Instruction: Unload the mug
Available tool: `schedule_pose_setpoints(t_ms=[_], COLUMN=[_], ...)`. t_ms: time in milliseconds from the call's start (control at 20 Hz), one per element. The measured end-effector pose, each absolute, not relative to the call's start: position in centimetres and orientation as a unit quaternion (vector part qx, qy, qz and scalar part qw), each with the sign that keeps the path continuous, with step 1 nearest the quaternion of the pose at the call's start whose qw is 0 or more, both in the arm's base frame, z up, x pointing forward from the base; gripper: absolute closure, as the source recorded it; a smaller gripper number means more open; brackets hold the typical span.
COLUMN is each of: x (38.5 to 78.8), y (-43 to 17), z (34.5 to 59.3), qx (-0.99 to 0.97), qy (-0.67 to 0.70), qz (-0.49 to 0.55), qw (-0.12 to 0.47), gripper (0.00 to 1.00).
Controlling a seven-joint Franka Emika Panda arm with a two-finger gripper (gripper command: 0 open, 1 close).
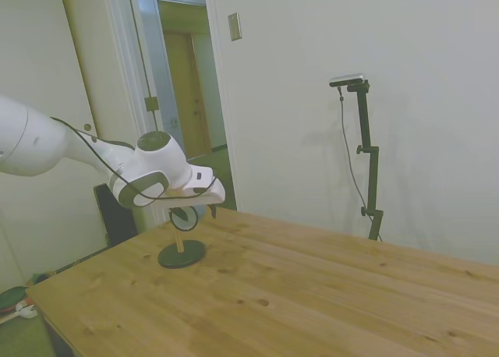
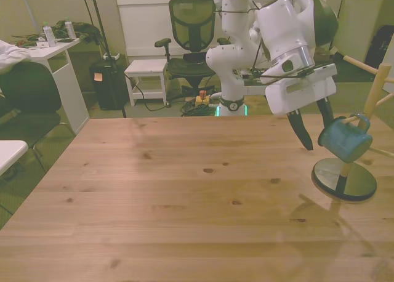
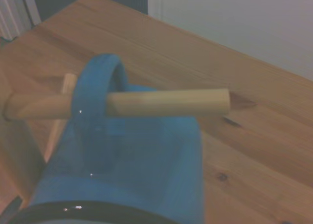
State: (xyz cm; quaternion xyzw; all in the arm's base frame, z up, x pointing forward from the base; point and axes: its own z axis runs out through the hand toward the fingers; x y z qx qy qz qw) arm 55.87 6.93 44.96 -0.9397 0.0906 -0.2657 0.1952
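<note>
Unloading not yet begun: light-blue enamel mug (image 2: 343, 140) hanging by its handle on wooden peg stand (image 2: 345, 178), two-finger gripper (image 2: 314, 129) spread wide just beside it, holding nothing.

No readable text, labels, brands or numbers in any view. Bottles (image 2: 56, 31) on the desk at the front view's upper left carry labels, too small to read (just pale bands). The mug (image 2: 343, 140) shows no print.
</note>
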Motion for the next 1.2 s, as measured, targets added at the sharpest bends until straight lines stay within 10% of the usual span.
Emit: schedule_pose_setpoints(t_ms=[700, 750, 1200], x=[56.3, 56.3, 56.7], y=[8.4, 8.6, 9.0], z=[45.4, 45.5, 44.4], qx=[-0.937, -0.937, -0.940], qy=[0.058, 0.056, 0.043], qz=[-0.283, -0.284, -0.277], qw=[0.195, 0.196, 0.192], gripper=[0.00, 1.00, 1.00])
